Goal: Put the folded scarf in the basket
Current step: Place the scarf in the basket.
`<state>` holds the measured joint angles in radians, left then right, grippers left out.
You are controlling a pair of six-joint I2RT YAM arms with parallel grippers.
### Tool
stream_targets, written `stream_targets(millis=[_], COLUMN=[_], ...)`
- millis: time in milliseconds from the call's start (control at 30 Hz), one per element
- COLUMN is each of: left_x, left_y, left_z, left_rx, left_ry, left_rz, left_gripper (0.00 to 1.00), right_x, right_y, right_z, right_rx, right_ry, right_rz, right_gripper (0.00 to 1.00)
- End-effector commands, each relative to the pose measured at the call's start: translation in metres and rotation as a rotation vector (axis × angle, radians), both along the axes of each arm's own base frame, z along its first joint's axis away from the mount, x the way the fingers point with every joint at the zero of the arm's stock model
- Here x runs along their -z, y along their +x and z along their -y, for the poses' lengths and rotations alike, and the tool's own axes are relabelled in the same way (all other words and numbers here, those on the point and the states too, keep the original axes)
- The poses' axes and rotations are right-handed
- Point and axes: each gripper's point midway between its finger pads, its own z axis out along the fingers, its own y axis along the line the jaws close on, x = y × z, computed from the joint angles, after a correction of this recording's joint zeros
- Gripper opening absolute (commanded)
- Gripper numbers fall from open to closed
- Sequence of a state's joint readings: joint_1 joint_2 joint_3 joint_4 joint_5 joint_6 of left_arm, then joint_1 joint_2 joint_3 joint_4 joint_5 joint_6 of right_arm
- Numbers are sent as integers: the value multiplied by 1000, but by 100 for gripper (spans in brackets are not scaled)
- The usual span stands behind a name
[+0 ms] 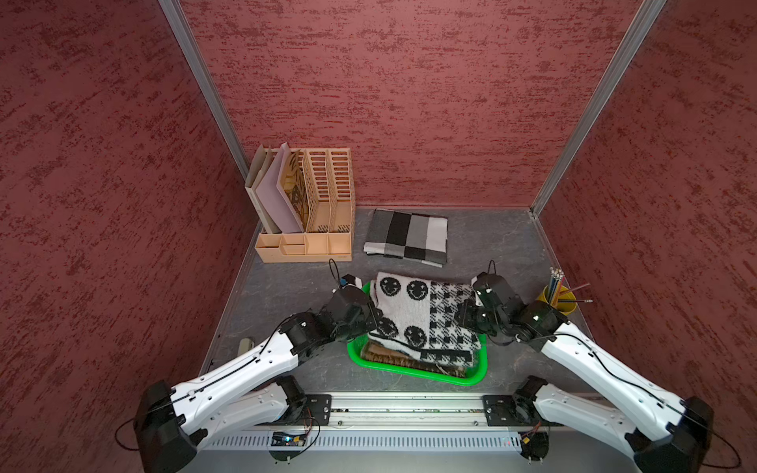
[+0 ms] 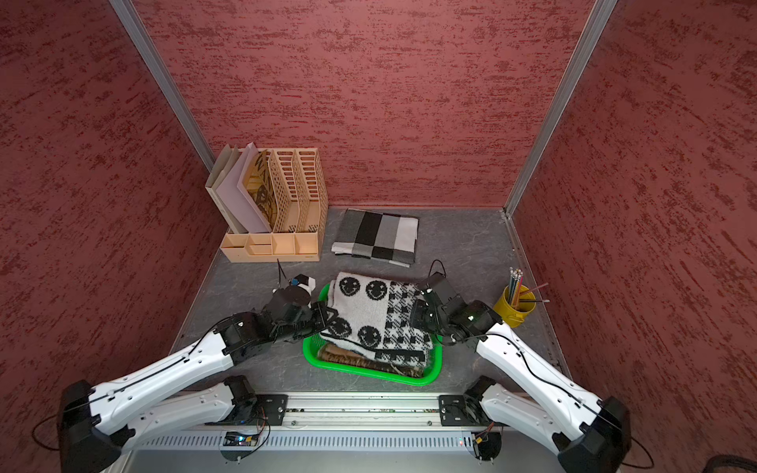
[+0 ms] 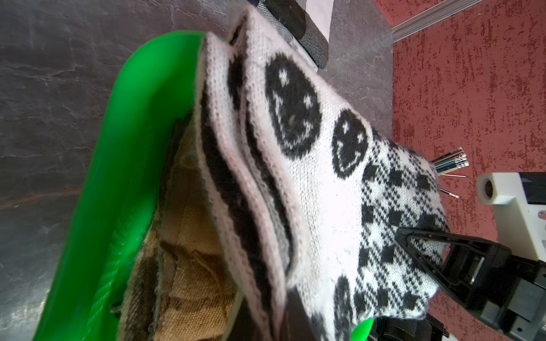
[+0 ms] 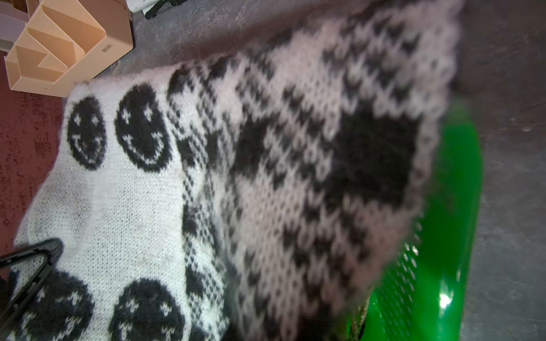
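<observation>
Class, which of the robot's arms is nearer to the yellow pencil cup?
Right. The right arm stands beside the yellow cup, jaws shut on the smiley scarf; the left arm grips the scarf's opposite edge, across the basket.

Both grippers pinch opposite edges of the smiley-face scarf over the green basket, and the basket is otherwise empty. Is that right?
Not quite: the basket is not otherwise empty. A brown folded cloth already lies in it under the smiley-face scarf; the left wrist view shows it. The left gripper and right gripper do pinch the scarf's opposite edges.
</observation>
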<state>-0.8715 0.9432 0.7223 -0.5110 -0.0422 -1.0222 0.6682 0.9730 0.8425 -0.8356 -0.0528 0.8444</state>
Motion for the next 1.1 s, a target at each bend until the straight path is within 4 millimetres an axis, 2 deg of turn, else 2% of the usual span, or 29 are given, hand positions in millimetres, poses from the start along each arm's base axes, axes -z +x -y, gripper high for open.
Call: stream_targets(millis=[0,200,433,600,900,1067], left_x=[3,10,31,46,71,82], left_y=[-3,-7,-14,-21,-16,-14], left_z=[-9,-10,-10,-16,-27,-31], left_rx=[-34,-38,-39,-58,-76,-87], left_ry=[30,43,77,131,258,314], left_rz=[-8,-19,-51,-69,-73,-87], left_gripper=[0,0,0,0,0,0], right_x=[-20,-18,4,24,55,64], right_y=[13,8,2,0,0,0], right_z=[1,3,1,7,5,5], right_rx=[16,14,27,60,88,105], right_ry=[-22,-23,2,-34,-31,-38], right_rz=[73,50,7,-27,-63,-78], right_gripper=[0,0,0,0,0,0])
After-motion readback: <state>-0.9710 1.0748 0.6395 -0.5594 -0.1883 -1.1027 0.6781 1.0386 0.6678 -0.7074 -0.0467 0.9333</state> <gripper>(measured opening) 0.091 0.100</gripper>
